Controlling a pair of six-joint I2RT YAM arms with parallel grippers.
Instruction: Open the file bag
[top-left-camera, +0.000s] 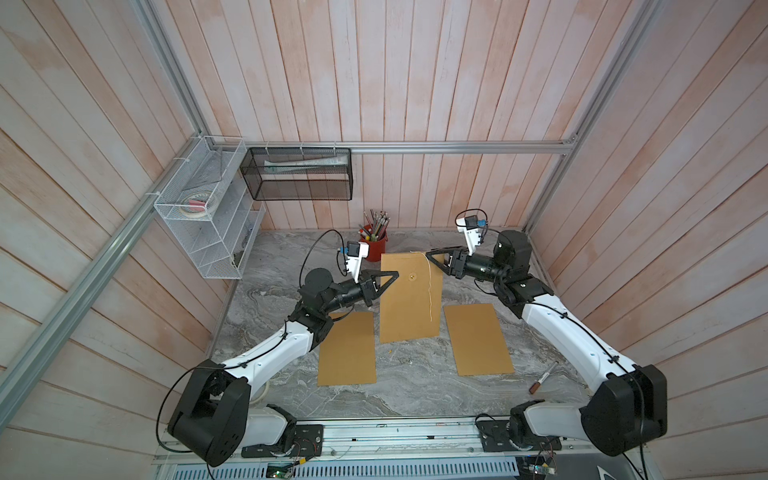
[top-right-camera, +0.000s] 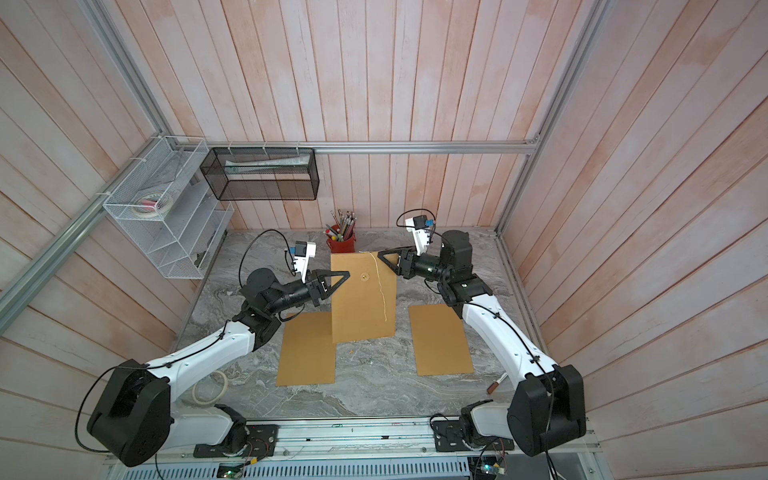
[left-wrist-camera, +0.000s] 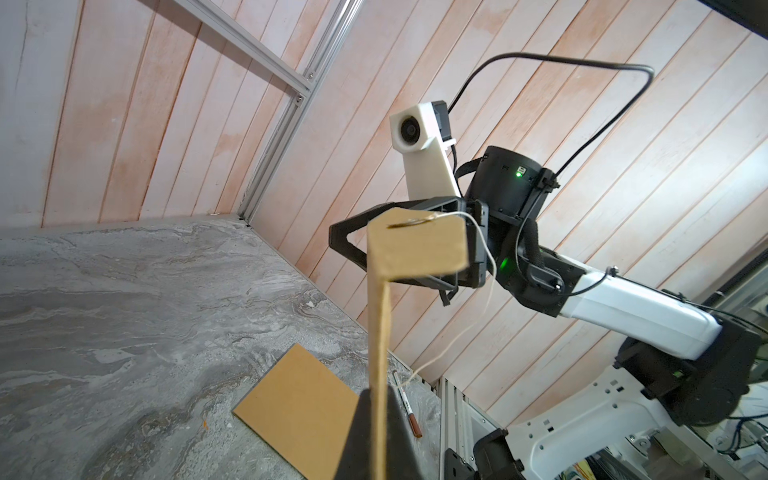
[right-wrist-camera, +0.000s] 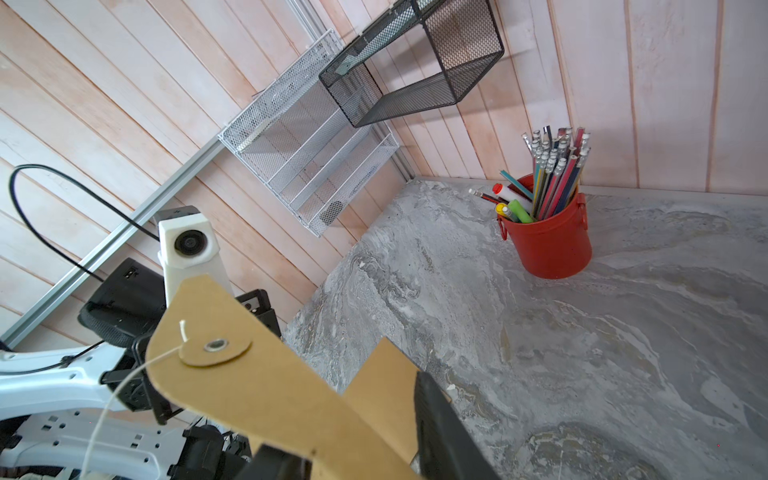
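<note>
The file bag (top-left-camera: 409, 307), a brown paper envelope, is held off the marble table between both arms in both top views (top-right-camera: 363, 307). My left gripper (top-left-camera: 394, 275) is shut on its left edge; the left wrist view shows the bag edge-on (left-wrist-camera: 380, 332) between the fingers (left-wrist-camera: 359, 436). The flap (right-wrist-camera: 249, 374) with its round eyelet disc (right-wrist-camera: 216, 345) stands lifted, and the white string (top-left-camera: 430, 291) hangs loose. My right gripper (top-left-camera: 429, 253) is at the top right corner, jaws apart, with the flap and a bag corner (right-wrist-camera: 386, 382) between its fingers (right-wrist-camera: 440, 424).
Two more brown envelopes lie flat on the table, one left (top-left-camera: 347, 349), one right (top-left-camera: 478, 338). A red pen cup (top-left-camera: 374, 245) stands just behind the bag. A marker (top-left-camera: 544, 378) lies front right, a tape roll (top-right-camera: 210, 386) front left. Wire racks (top-left-camera: 208, 208) (top-left-camera: 299, 174) hang on the wall.
</note>
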